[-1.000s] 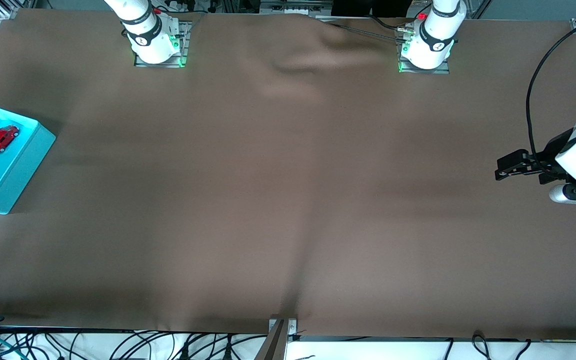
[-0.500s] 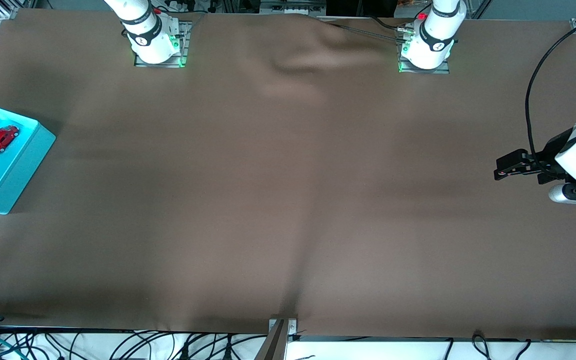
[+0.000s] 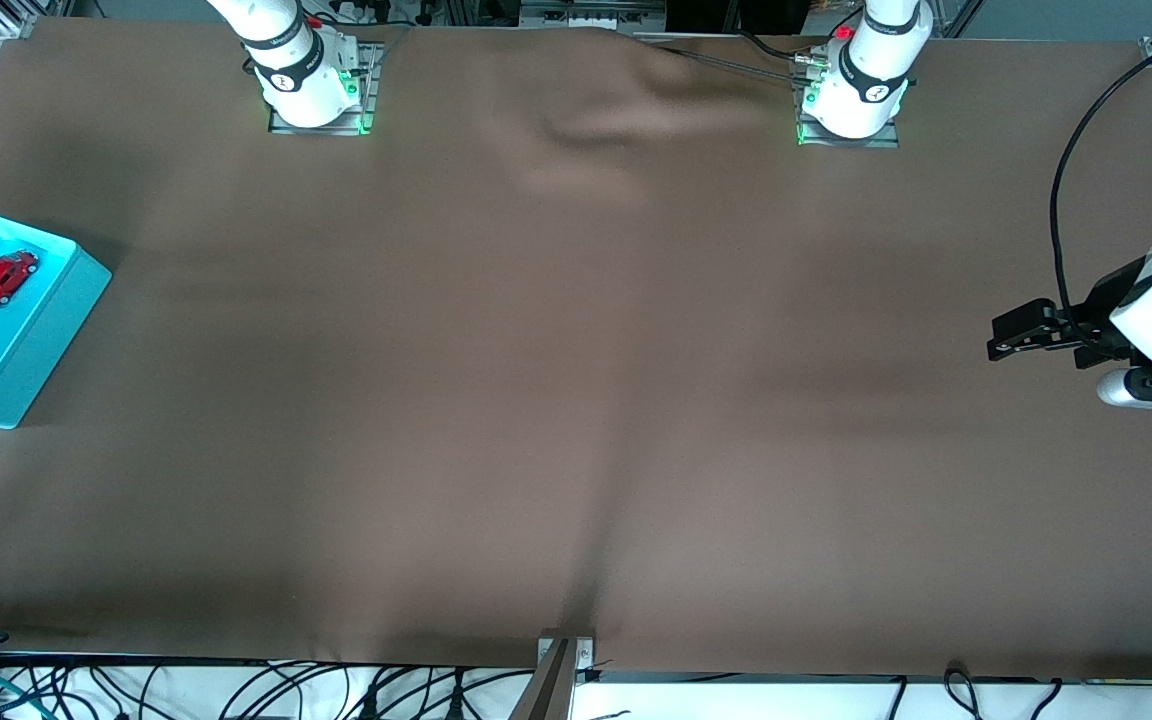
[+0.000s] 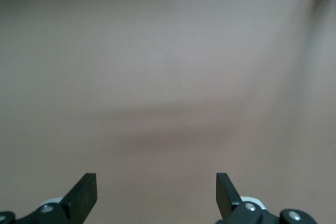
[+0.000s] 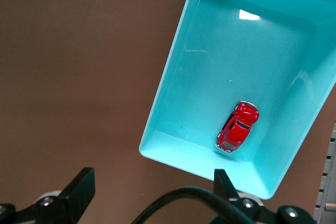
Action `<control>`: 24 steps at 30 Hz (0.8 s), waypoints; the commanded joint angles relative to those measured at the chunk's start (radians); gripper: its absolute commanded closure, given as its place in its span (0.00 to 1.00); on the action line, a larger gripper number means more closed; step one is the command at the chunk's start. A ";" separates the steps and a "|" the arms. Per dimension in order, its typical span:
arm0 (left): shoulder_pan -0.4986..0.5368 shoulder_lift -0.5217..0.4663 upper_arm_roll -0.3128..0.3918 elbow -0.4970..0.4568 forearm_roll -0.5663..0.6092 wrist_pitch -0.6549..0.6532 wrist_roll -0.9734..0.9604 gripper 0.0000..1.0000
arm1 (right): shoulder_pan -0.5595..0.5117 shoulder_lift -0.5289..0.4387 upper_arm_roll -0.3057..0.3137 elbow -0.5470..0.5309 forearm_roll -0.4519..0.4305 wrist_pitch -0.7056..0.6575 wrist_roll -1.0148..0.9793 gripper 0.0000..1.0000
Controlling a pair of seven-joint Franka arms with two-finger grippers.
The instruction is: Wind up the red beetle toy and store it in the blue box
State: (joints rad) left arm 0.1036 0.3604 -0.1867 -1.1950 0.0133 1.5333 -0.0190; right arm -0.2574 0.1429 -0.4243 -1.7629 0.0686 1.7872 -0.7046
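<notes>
The red beetle toy (image 3: 6,277) (image 5: 238,127) lies on its wheels inside the blue box (image 3: 48,335) (image 5: 173,66), close to the wall on the robots' side. The box stands at the right arm's end of the table. My right gripper (image 5: 152,184) is open and empty, high up over the cloth and the box's edge; it does not show in the front view. My left gripper (image 3: 994,338) (image 4: 156,184) waits open and empty over bare cloth at the left arm's end.
A brown cloth (image 3: 576,400) covers the table, with a raised wrinkle (image 3: 626,120) between the two arm bases (image 3: 311,90) (image 3: 851,100). A black cable (image 5: 184,200) loops across my right gripper's fingers. The table's edge (image 5: 328,182) runs just past the box.
My right gripper was above the box a second ago; it has since drawn up and out of the front view. The toy stays in the box. The left arm barely moved.
</notes>
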 commanded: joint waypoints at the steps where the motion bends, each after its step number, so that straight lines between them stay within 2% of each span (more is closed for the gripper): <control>1: 0.015 0.008 0.003 0.002 -0.024 0.001 0.019 0.00 | 0.110 -0.058 -0.077 -0.010 -0.027 -0.015 0.031 0.00; 6: 0.013 0.011 0.001 0.006 -0.024 0.001 0.019 0.00 | 0.144 -0.109 -0.090 -0.010 -0.032 -0.058 0.119 0.00; 13: 0.014 0.012 0.000 0.006 -0.024 0.001 0.017 0.00 | 0.162 -0.158 -0.086 -0.014 -0.059 -0.097 0.132 0.00; 21: 0.022 0.012 0.000 0.005 -0.024 0.001 0.017 0.00 | 0.191 -0.223 -0.076 -0.013 -0.092 -0.149 0.132 0.00; 24: 0.022 0.012 -0.002 0.005 -0.024 0.001 0.017 0.00 | 0.191 -0.243 -0.051 -0.013 -0.093 -0.170 0.132 0.00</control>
State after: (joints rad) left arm 0.1197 0.3725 -0.1849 -1.1952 0.0076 1.5333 -0.0190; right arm -0.0845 -0.0388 -0.4959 -1.7628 0.0005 1.6577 -0.5903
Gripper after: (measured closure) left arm 0.000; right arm 0.000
